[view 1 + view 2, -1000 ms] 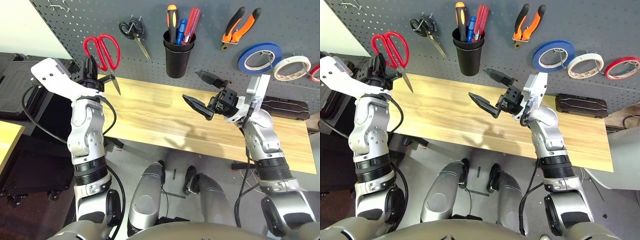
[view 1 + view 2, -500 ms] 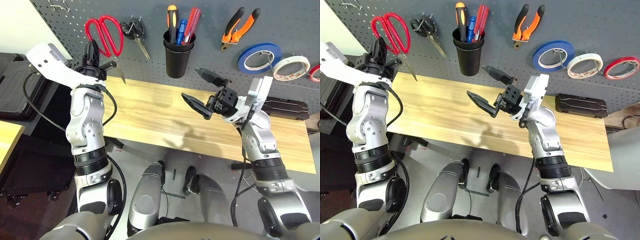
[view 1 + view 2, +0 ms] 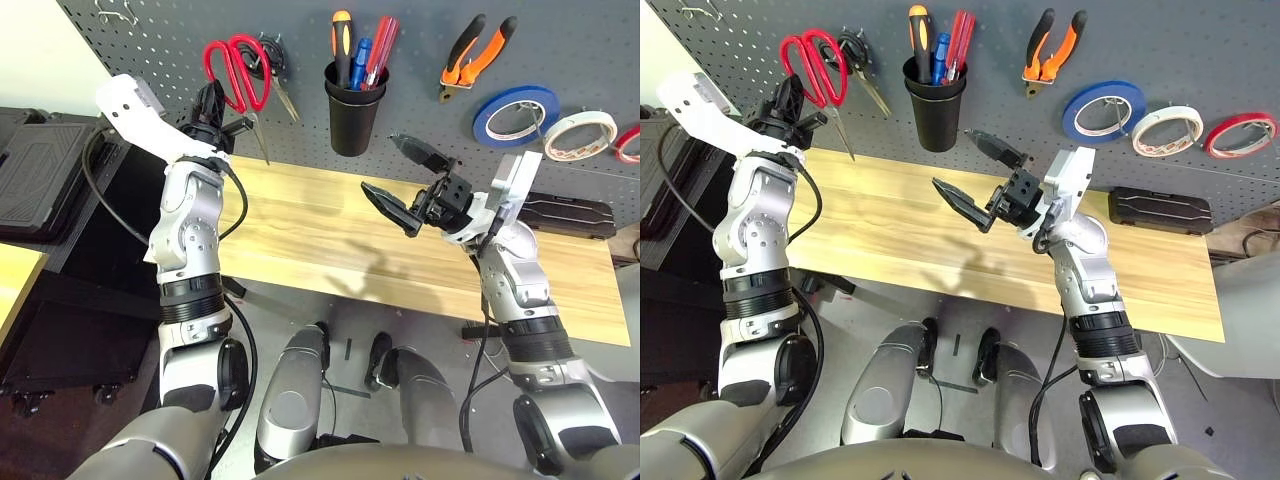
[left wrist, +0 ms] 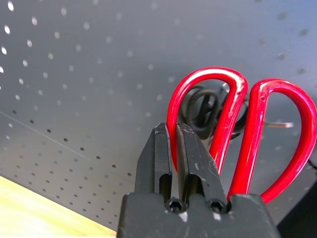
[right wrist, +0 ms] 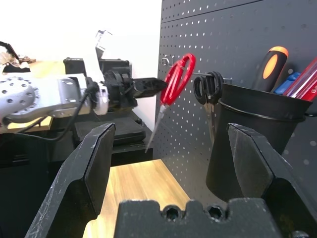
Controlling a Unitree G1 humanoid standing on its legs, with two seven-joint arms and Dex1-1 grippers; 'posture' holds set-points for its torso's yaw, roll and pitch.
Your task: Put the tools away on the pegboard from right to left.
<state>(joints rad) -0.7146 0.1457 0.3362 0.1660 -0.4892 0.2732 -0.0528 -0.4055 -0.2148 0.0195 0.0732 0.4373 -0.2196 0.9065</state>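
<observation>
Scissors in left gripper

My left gripper holds the red-handled scissors by a handle loop, blades hanging down; black-handled scissors hang just behind them. Near my right gripper's parted, empty jaws stands the black cup.

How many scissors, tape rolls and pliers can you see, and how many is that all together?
Scissors: 2, the red-handled scissors and the black-handled scissors
Tape rolls: 3, the blue roll, the white roll and the red roll
Pliers: 1, the orange-and-black pliers
Total: 6
</observation>
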